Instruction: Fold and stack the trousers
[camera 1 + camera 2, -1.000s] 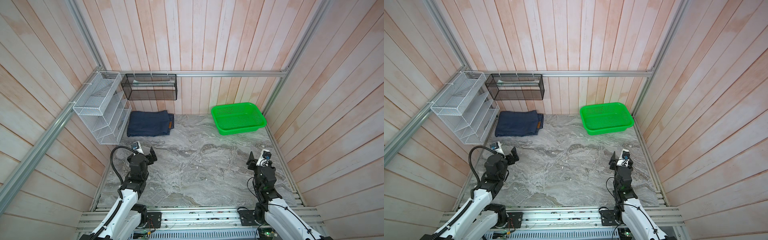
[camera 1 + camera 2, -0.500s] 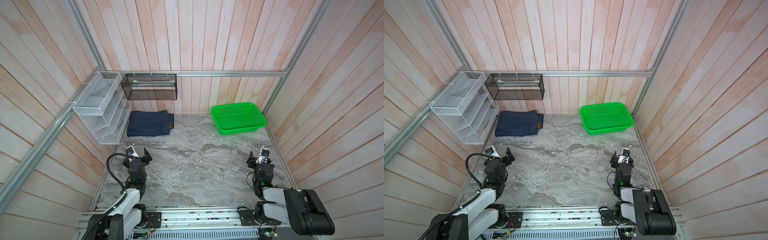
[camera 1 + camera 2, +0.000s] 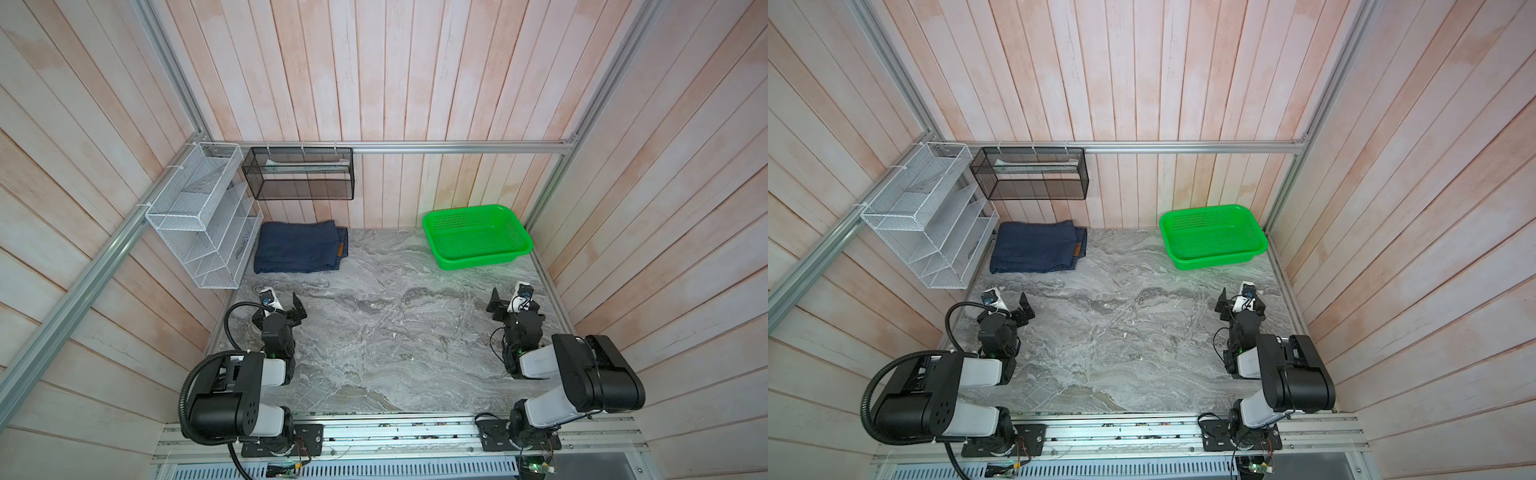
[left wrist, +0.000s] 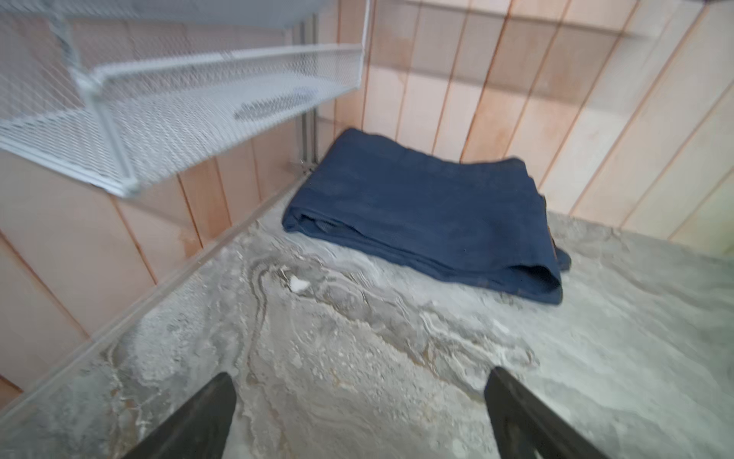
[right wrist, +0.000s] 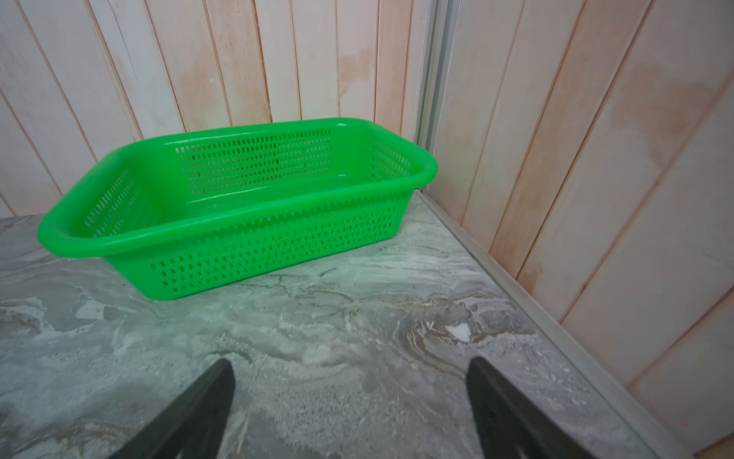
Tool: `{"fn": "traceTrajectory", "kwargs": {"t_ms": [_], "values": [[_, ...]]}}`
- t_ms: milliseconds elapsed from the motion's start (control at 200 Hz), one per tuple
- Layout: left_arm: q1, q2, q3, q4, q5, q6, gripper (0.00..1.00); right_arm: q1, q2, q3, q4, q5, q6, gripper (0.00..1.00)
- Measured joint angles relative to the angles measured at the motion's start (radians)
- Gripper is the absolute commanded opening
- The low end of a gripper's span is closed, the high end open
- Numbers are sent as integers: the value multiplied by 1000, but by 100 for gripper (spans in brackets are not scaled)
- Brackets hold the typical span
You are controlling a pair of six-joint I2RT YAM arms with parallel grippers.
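Near the front of the desk (image 3: 395,332), the left tool (image 4: 360,381) and the right tool (image 5: 350,365) hang low with jaws spread wide — both released, gripping nothing. Farther back, the trousers (image 3: 297,253) lie folded flat in the far-left corner, under the white wire rack (image 3: 199,216), ahead of the left tool and well apart from it. The green basket (image 3: 482,261) sits in the far-right corner — ahead of the right tool, across the desk from the trousers.

The right gripper (image 5: 349,367) holds its jaws wide over the marble table (image 5: 317,314). A green basket (image 5: 258,258) sits at eleven o'clock.
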Motion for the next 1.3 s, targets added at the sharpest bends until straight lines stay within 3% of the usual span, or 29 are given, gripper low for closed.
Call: {"fn": "traceTrajectory", "kwargs": {"t_ms": [95, 410, 1300], "values": [[-1, 69, 14, 64, 59, 28, 99, -1, 0, 8, -19, -1, 0, 98], [-5, 80, 74, 50, 144, 69, 100, -1, 0, 8, -55, -16, -5, 98], [-9, 80, 74, 45, 147, 83, 100, -1, 0, 8, -64, -19, -11, 98]]}}
